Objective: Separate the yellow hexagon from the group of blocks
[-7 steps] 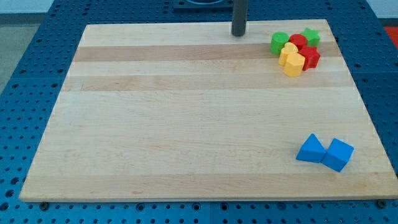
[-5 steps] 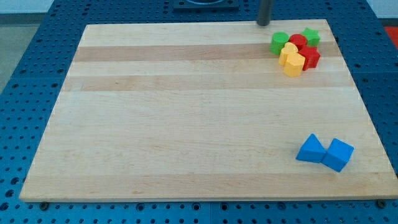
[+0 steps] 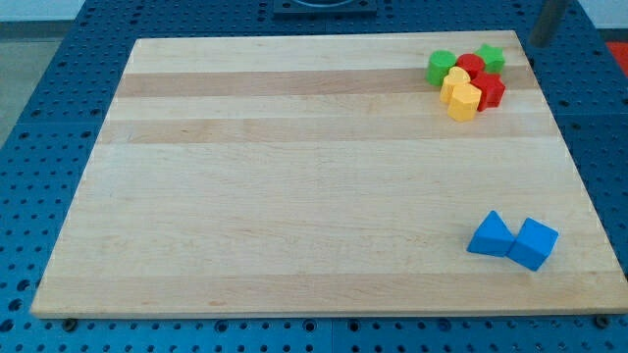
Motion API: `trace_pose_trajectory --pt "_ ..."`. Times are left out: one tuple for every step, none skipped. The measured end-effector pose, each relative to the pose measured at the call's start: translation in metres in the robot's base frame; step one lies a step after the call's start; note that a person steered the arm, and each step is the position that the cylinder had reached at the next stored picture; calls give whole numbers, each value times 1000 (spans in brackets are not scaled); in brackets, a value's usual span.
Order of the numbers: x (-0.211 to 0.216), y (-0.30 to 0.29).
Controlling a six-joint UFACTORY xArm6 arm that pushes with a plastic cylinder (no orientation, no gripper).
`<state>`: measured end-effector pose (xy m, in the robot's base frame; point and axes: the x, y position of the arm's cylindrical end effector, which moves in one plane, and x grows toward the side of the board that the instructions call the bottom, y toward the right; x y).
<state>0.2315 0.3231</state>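
Observation:
A tight group of blocks sits near the top right corner of the wooden board (image 3: 294, 196). It holds two yellow blocks: one (image 3: 464, 101) at the group's bottom edge that looks hexagonal, and another (image 3: 454, 79) touching it just above. A green block (image 3: 441, 67), a green star (image 3: 491, 57) and two red blocks (image 3: 471, 66) (image 3: 491, 90) press against them. My tip (image 3: 542, 43) is past the board's top right corner, to the right of and above the group, touching no block.
Two blue blocks (image 3: 490, 236) (image 3: 535, 244) lie side by side, touching, near the bottom right of the board. A blue pegboard table (image 3: 39, 118) surrounds the board.
My tip has moved along the view's top from the board's top middle to past its top right corner. No block has moved.

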Motion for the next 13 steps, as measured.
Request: trace_pose_trajectory --pt "29 -19" --pt "45 -39" --pt "42 -50" --pt "34 -51" --pt "35 -31" --pt "11 -29" --pt "-10 -68" --pt "-5 -76" --pt "9 -82" --pt "43 -95" --pt "88 -122" --pt "141 -157" --pt "191 -186"
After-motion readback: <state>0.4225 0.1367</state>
